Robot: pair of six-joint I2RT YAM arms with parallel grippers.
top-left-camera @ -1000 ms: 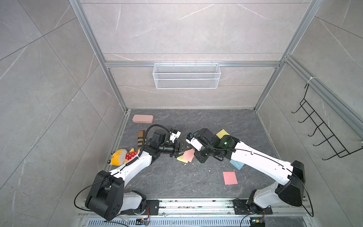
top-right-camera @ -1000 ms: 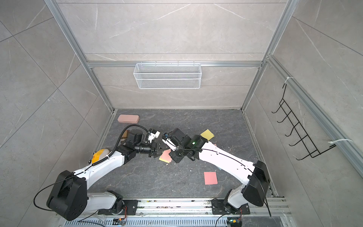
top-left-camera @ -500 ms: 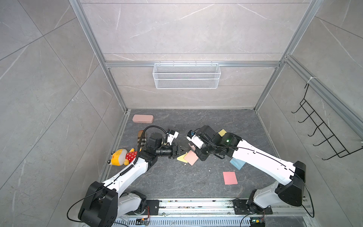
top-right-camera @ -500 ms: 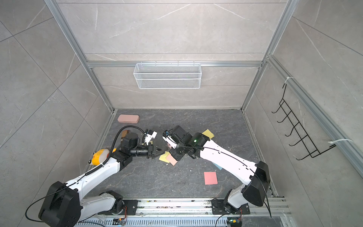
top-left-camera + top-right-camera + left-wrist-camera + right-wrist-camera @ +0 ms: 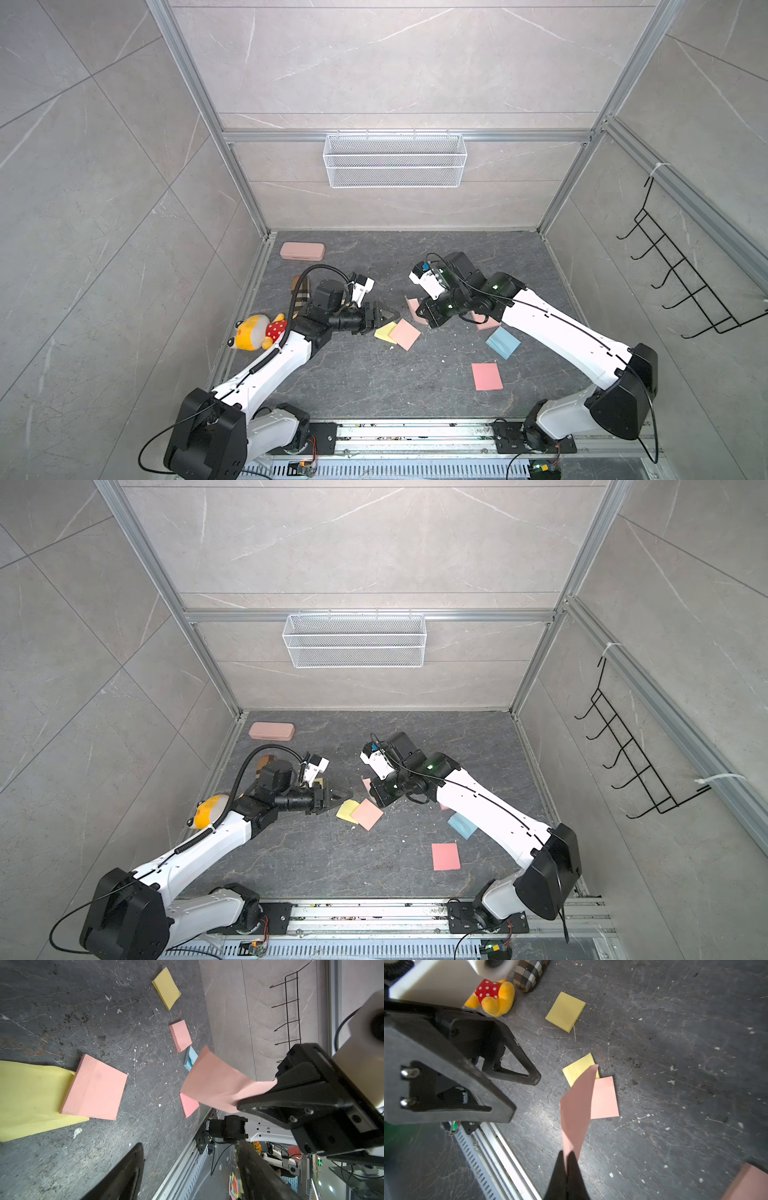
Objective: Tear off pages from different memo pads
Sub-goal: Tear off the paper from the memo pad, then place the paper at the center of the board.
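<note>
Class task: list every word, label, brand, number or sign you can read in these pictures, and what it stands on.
No text can be read anywhere.
The pink page in the right gripper, the pink memo pad and the yellow page partly under it are blank.
A small green lit panel beyond the table, in the left wrist view, is too small and blurred to read.

Covered and cropped
Right arm (image 5: 552, 328) hides most of one pink memo pad (image 5: 484, 324); yellow page (image 5: 31, 1097) cut off in left wrist view.
</note>
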